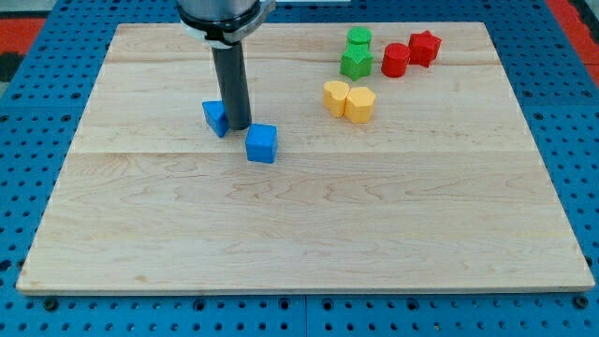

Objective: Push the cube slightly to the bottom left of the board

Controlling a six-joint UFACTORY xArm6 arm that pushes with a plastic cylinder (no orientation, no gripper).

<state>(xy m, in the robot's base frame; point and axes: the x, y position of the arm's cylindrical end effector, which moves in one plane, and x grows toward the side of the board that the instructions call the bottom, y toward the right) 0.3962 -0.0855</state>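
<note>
My tip [238, 127] rests on the wooden board [299, 234], a bare rod holding nothing, wedged between a partly hidden blue block [214, 117] on the view's left and the blue cube [262, 143] just below-right. The cube sits left of centre. Toward the view's top right cluster two yellow blocks [349, 100], two green blocks [357, 54] and two red blocks [409, 52].

Arm: upper part cut off by view's top edge.
Blue block [215, 117]: right side hidden behind rod, shape unclear.
Upper green block [358, 38]: base hidden by lower green block [356, 63].
</note>
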